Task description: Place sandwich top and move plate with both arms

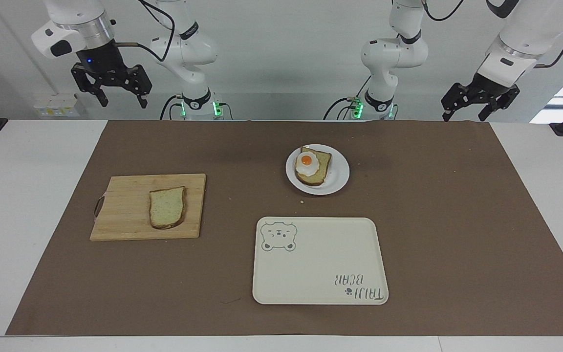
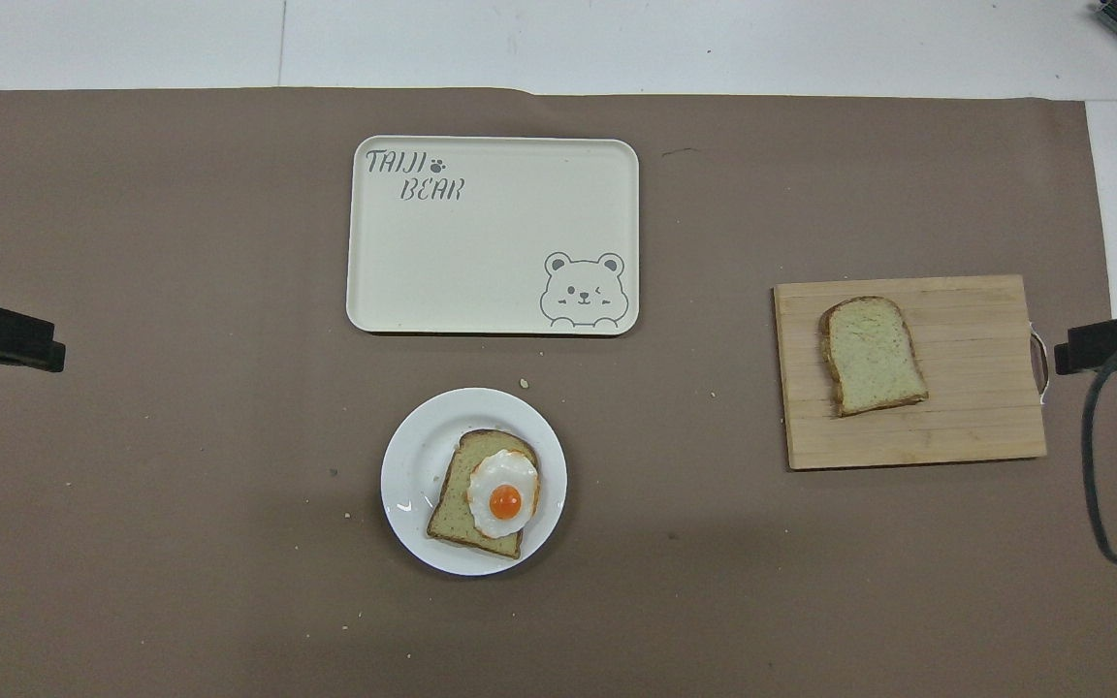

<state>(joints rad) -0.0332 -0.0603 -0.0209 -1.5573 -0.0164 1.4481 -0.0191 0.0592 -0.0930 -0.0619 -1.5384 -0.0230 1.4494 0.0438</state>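
The sandwich top point(image 1: 167, 207) is a plain bread slice lying flat on a wooden cutting board point(image 1: 125, 205) toward the right arm's end of the table; it also shows in the overhead view point(image 2: 872, 355). The white plate point(image 1: 337, 181) sits mid-table and holds a bread slice with a fried egg point(image 1: 313, 166). The plate also shows in the overhead view point(image 2: 413, 475). My right gripper point(image 1: 122, 100) hangs open and empty, high over the table's edge by the cutting board. My left gripper point(image 1: 463, 115) hangs open and empty, high over the table's edge at its own end.
A cream rectangular tray with a bear drawing point(image 1: 320, 264) lies empty, farther from the robots than the plate. A brown mat point(image 1: 433, 220) covers most of the table. A few crumbs lie beside the plate.
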